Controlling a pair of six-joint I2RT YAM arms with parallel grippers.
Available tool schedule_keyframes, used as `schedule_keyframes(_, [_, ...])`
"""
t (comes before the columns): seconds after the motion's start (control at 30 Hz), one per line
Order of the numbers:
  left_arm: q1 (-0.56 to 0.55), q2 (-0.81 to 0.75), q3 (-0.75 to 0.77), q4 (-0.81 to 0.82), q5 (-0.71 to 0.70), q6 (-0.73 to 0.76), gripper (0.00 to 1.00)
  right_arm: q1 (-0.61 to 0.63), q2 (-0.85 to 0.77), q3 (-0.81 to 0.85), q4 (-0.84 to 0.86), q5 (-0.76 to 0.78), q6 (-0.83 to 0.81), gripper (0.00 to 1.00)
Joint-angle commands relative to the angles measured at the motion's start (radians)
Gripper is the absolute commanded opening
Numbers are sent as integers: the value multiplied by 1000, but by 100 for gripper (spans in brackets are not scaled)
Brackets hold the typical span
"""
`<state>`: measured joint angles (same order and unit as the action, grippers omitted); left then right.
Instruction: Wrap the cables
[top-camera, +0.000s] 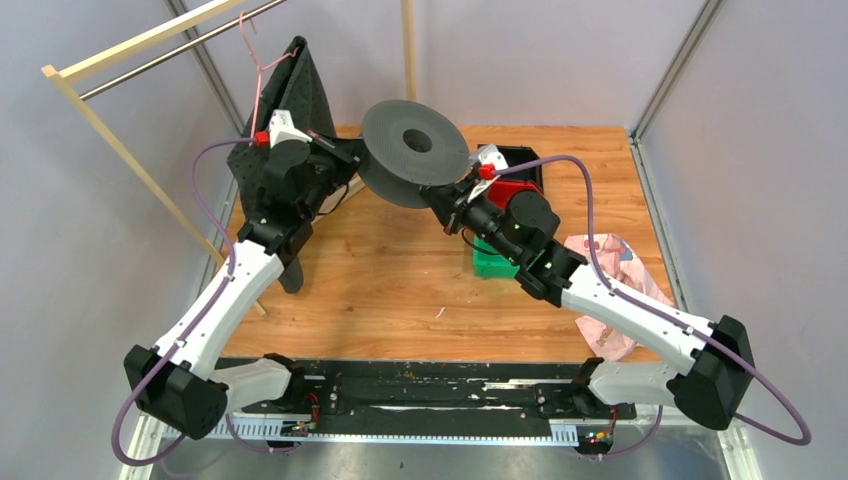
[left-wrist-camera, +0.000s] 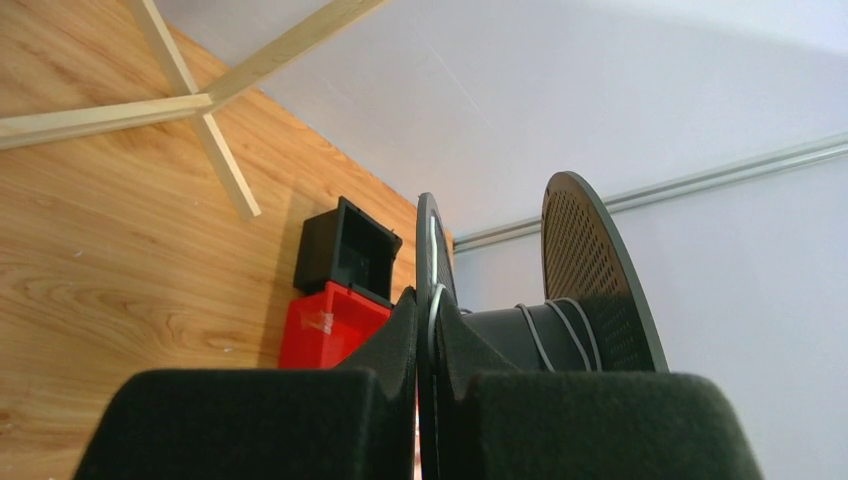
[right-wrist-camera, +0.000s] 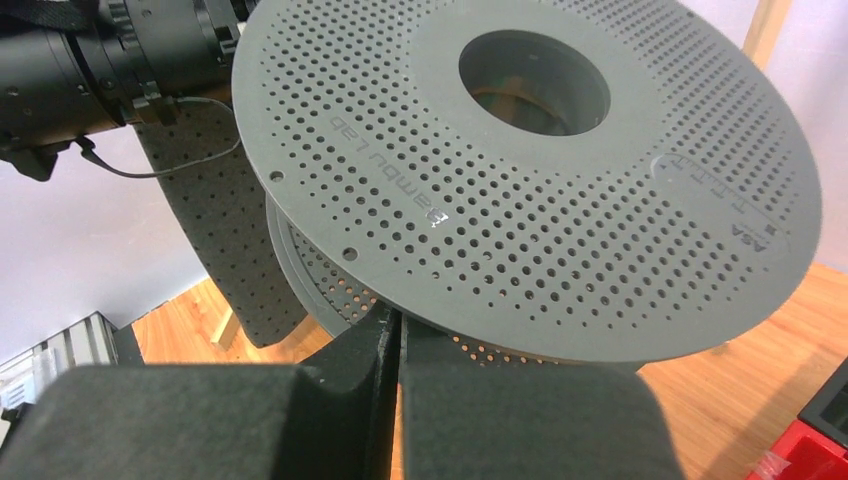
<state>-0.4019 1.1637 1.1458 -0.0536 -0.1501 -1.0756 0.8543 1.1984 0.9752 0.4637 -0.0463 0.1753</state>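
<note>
A grey perforated spool (top-camera: 413, 150) hangs above the table between my two grippers. My left gripper (top-camera: 350, 165) is shut on the rim of one spool flange (left-wrist-camera: 428, 250), which stands edge-on between the fingers (left-wrist-camera: 395, 345). A thin pale-grey cable (left-wrist-camera: 434, 300) runs along that flange at the fingertips, and a few turns of it lie round the hub (left-wrist-camera: 560, 330). My right gripper (right-wrist-camera: 401, 325) sits just under the spool's big flange (right-wrist-camera: 540, 190), its fingers pressed together with only a hairline slit. I see no cable clearly in that slit.
A dark dotted cloth hangs at the back left on a wooden rack (top-camera: 130, 150) from a pink hanger (top-camera: 255, 60). Black (left-wrist-camera: 345, 245), red (left-wrist-camera: 325, 330) and green (top-camera: 493, 262) bins sit at mid-right. A pink cloth (top-camera: 615, 275) lies to the right.
</note>
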Motion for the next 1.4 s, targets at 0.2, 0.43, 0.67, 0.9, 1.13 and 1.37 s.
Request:
schedule_keyframes(0.2, [-17, -22, 0, 28, 40, 115, 0, -16, -62, 14, 114, -42, -43, 1])
schedule_keyframes(0.43, [-18, -16, -33, 36, 18, 18, 0, -15, -27, 5, 82, -111, -2, 11])
schedule_keyframes(0.67, [-18, 31, -36, 49, 51, -4, 0, -17, -29, -40, 62, -92, 7, 8])
schedule_keyframes(0.9, [-18, 28, -15, 38, 12, 16, 0, -22, -191, 18, -238, -22, -95, 19])
schedule_keyframes(1.13, [-18, 38, 7, 18, 31, 1, 0, -45, -352, -15, -358, 222, -162, 40])
schedule_keyframes(1.37, [-18, 34, 76, -10, 67, -7, 0, -433, -276, -5, -520, -51, 123, 49])
